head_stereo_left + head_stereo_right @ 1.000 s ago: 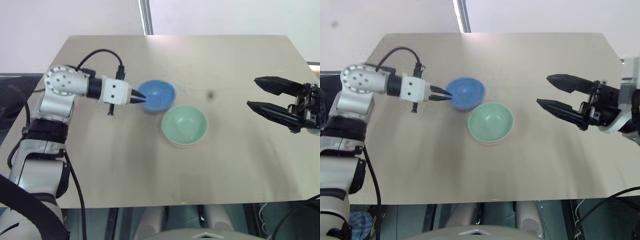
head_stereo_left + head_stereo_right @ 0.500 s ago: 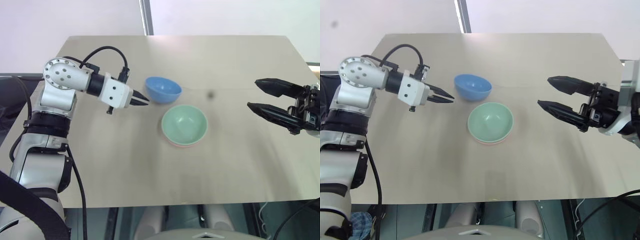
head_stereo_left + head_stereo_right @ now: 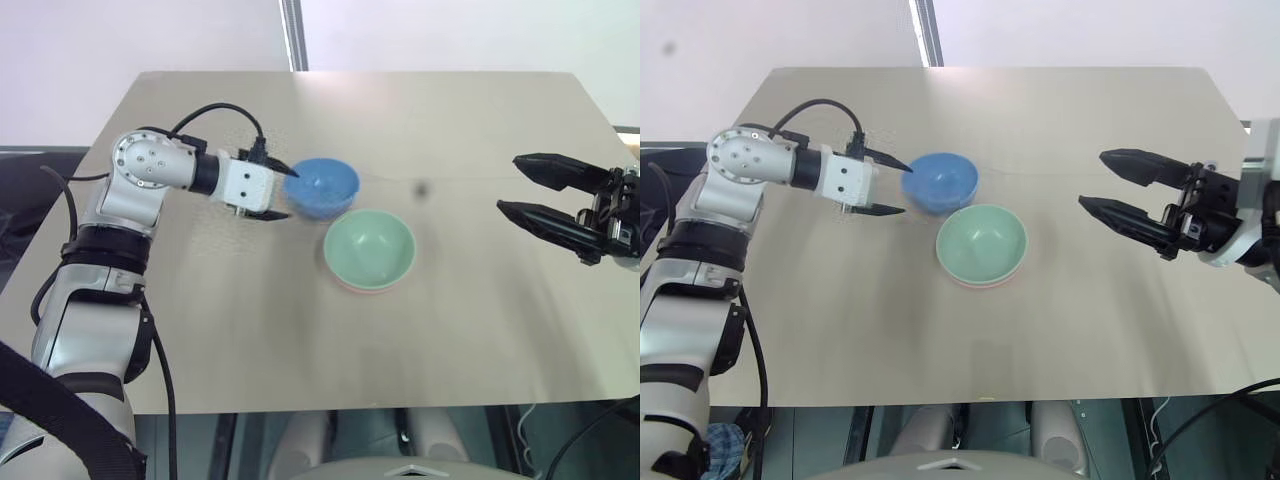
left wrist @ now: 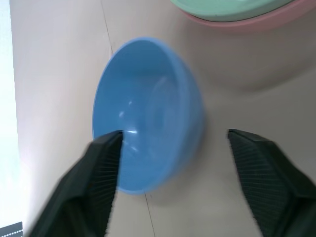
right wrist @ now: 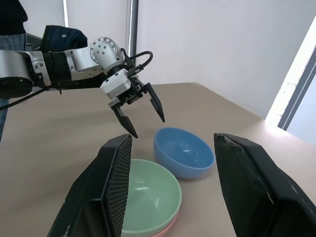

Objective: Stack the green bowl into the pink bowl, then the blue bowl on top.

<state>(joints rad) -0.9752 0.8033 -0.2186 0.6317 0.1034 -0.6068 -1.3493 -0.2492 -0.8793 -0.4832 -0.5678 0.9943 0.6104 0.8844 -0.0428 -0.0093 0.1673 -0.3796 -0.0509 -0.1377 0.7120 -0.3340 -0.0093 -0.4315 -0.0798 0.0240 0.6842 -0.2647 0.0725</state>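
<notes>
Beige tabletop (image 3: 480, 340) against a pale wall; we read no brand, label or writing on any item. Near the centre we see the green bowl (image 3: 369, 248) nested in the pink bowl (image 4: 266, 22), whose rim peeks out beneath it. At about 11 o'clock from this pair, just beside it, sits the blue bowl (image 3: 322, 187), upright. At 9 o'clock of the blue bowl we find the left gripper (image 3: 284, 192), fingers (image 4: 101, 168) spread, one at the rim and one low by its side, not closed on it. At 3 o'clock of the stack, well apart, the right gripper (image 3: 527, 186) hangs with fingers (image 5: 116, 185) spread, holding nothing.
</notes>
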